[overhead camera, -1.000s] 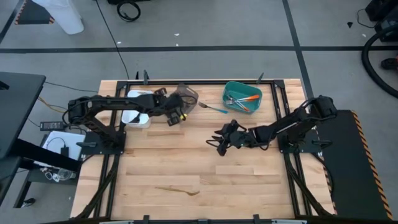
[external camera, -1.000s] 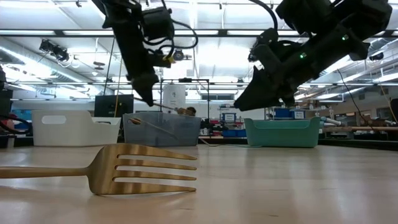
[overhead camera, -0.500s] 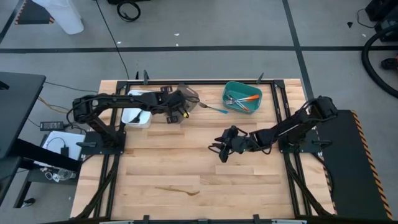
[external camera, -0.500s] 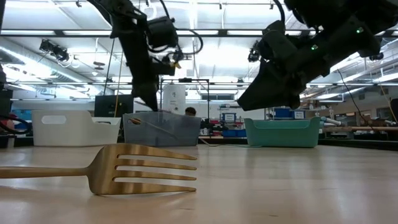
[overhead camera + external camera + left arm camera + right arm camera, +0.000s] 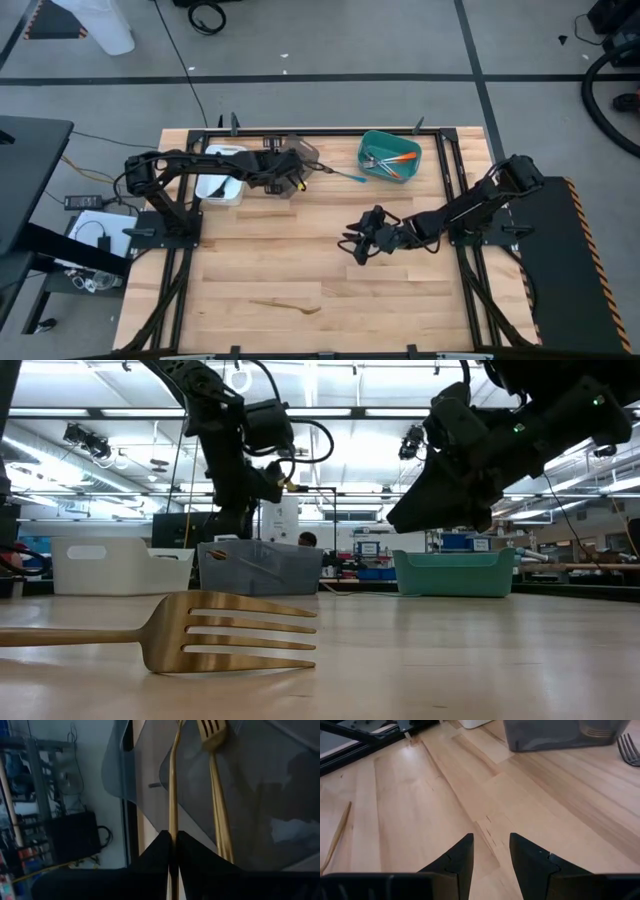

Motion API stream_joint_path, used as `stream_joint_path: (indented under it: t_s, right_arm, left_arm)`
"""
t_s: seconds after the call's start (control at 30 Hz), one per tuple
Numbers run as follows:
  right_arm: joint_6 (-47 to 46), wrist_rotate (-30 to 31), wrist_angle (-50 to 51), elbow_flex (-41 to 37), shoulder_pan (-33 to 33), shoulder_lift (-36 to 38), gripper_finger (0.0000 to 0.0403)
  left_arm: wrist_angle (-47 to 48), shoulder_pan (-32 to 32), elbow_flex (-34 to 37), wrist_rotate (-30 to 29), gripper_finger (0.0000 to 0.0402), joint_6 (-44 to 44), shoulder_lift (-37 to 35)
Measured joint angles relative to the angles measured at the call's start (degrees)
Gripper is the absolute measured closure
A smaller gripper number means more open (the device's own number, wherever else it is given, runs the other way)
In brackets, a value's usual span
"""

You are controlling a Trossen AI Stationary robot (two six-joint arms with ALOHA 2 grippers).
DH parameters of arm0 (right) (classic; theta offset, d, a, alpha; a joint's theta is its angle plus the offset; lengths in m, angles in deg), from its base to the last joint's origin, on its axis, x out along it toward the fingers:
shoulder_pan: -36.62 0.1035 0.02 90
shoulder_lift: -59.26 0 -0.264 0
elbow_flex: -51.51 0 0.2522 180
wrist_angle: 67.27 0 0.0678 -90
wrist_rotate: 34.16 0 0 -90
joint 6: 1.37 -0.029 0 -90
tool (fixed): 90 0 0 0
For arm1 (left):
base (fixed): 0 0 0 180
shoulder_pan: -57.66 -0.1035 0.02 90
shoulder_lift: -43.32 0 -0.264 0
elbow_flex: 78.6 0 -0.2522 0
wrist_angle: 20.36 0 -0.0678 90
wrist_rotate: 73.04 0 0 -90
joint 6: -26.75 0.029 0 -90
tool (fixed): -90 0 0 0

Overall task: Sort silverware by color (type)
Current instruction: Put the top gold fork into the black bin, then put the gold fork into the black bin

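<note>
Gold-toned fork (image 5: 173,795) — light, stiff, slippery — sits pinched mid-handle in the left end effector (image 5: 173,837) over the grey bin (image 5: 300,153); right end effector (image 5: 490,851) hovers parted, empty, above the worktop (image 5: 260,250).

My arms are both dark, near-black, built from chunky jointed links. Left arm (image 5: 175,170) has black cable looped off the wrist housing and a small yellow mark near the gripper end. Right arm (image 5: 470,203) is the same black finish, with tiny green lights on the wrist housing in the low view. Left gripper (image 5: 172,851): two flat matte-black fingers tapering to points. Right gripper (image 5: 489,851): same black wedge fingers (image 5: 457,862), angular, bevelled inner faces, pale edge highlights.
</note>
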Motion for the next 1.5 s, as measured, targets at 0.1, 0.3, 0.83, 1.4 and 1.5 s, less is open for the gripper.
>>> stream_joint_path:
  t_s: [0.1, 0.3, 0.83, 1.4, 1.5]
  right_arm:
    - [-0.02, 0.08, 0.0, 0.0, 0.44, 0.0, 0.0266]
    - [-0.87, 0.57, 0.07, 0.0, 0.89, 0.01, 0.0266]
    - [-0.88, 0.96, 1.61, 0.0, 0.7, 0.0, 0.0266]
    - [10.36, 2.65, 3.82, 0.0, -0.5, 0.0, 0.0266]
    - [13.39, 2.56, 3.79, 0.01, -0.86, 0.0, 0.0266]
  left_arm:
    - [-0.09, -0.02, 0.0, -0.02, 0.0367, 1.82, 0.0]
    - [-0.23, 0.31, 0.0, -0.04, 0.0351, 3.35, 0.0]
    - [-4.63, 5.46, 0.02, -5.58, 0.0274, 7.4, -0.84]
    - [-6.32, 21.58, 0.02, 11.68, 0.0285, -4.0, -0.91]
    - [-4.78, 23.96, 0.02, 13.66, 0.0285, -8.54, -0.92]
